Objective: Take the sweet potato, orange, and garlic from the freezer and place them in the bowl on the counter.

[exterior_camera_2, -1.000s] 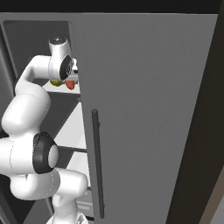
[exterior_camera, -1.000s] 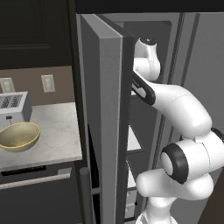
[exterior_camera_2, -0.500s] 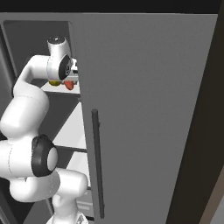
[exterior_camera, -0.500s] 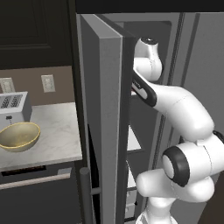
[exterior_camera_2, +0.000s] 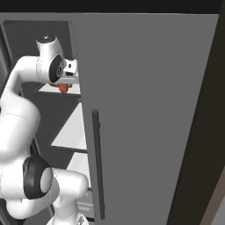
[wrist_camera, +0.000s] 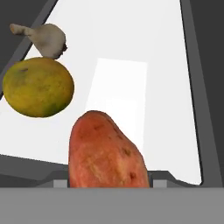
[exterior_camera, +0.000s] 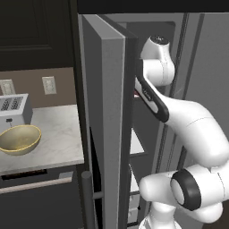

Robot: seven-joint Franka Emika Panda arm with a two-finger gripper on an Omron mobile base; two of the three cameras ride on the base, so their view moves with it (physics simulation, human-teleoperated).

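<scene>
Two things sit on the freezer (exterior_camera: 107, 112) shelf (wrist_camera: 144, 78), with the sweet potato (wrist_camera: 107, 153) held nearest us: orange (wrist_camera: 38, 86) just beside it, garlic (wrist_camera: 46, 39) touching the orange's far side. Our tool (exterior_camera_2: 66, 83) looks clenched around the sweet potato, though its tips are hidden. We're already backing out of the freezer, and we'd keep on past the door toward the bowl (exterior_camera: 19, 138) on the table (exterior_camera: 58, 134).
</scene>
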